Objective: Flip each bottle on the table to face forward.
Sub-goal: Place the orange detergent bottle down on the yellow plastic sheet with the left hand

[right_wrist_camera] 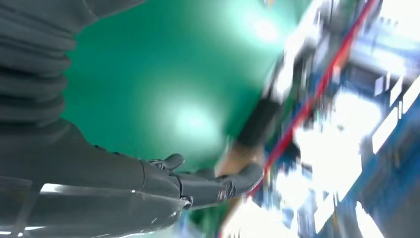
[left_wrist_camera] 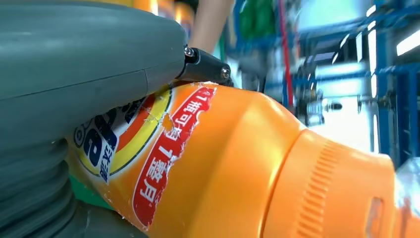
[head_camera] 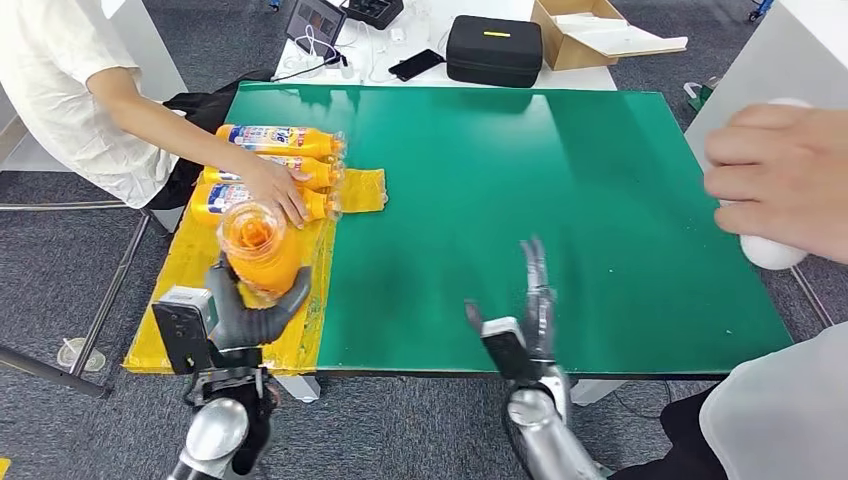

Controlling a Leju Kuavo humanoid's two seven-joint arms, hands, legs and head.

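Note:
My left hand (head_camera: pixel 245 315) grips an orange bottle (head_camera: pixel 260 245) upright above the table's left front corner, its base toward the camera. In the left wrist view the bottle (left_wrist_camera: pixel 237 168) shows a torn red and yellow label, with my thumb (left_wrist_camera: pixel 89 59) pressed on it. Three more orange bottles (head_camera: pixel 280 140) lie side by side on a yellow cloth (head_camera: pixel 190 270) at the left. A person's hand (head_camera: pixel 275 190) rests on them. My right hand (head_camera: pixel 525 310) hovers open, fingers up, over the green mat (head_camera: pixel 560 180) near the front edge; its fingers (right_wrist_camera: pixel 218 183) hold nothing.
A person sits at the left of the table. Another person's hand (head_camera: pixel 780 170) holds a white object at the right edge. Beyond the mat stand a black case (head_camera: pixel 493 48), a cardboard box (head_camera: pixel 590 30), a phone and cables.

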